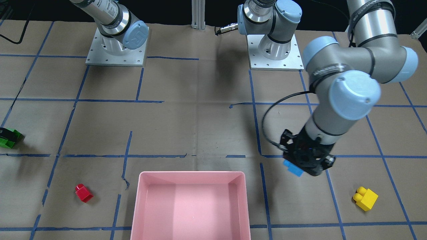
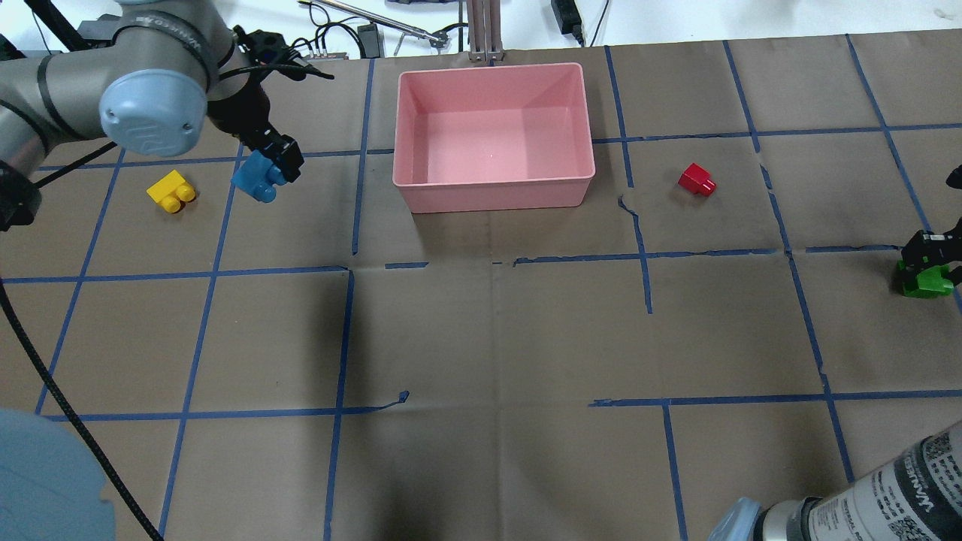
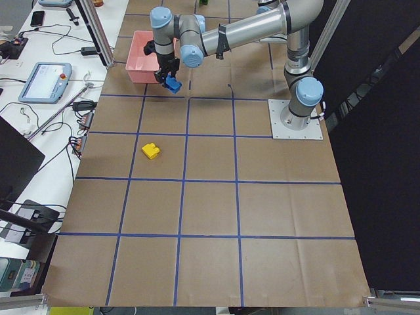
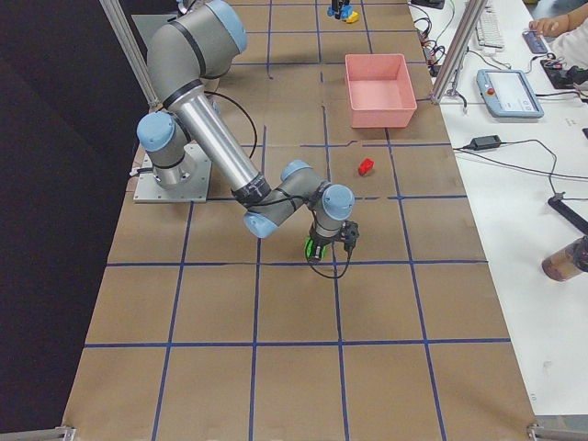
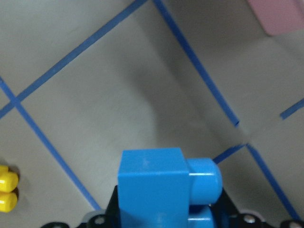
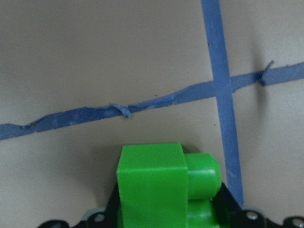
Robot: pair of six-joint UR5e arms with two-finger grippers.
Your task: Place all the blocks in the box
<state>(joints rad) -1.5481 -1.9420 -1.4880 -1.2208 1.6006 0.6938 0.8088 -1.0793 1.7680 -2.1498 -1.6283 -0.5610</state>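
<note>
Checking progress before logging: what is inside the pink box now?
Nothing shows inside the pink box: its floor is bare in the overhead and front-facing views, with no part covered.

Left arm [image 1: 337, 110]: grey-silver tubes, black rings at the seams. Joint caps [image 1: 355, 95] round, pale blue, faint embossed logo. One dark band has pale lettering, too small to read. A thin black cable [image 1: 267, 123] curves out at 9 o'clock from the wrist in the front-facing view. Left pincer [image 2: 269, 167]: black, boxy, small screws on the housing.

Right arm [image 4: 216, 138]: same grey and pale blue. White label [image 2: 902, 488] on one tube, black square-code print. Right pincer [image 2: 930, 264]: black.

Base plates [image 1: 260, 65]: square, silver, screw holes along the edges.
</note>
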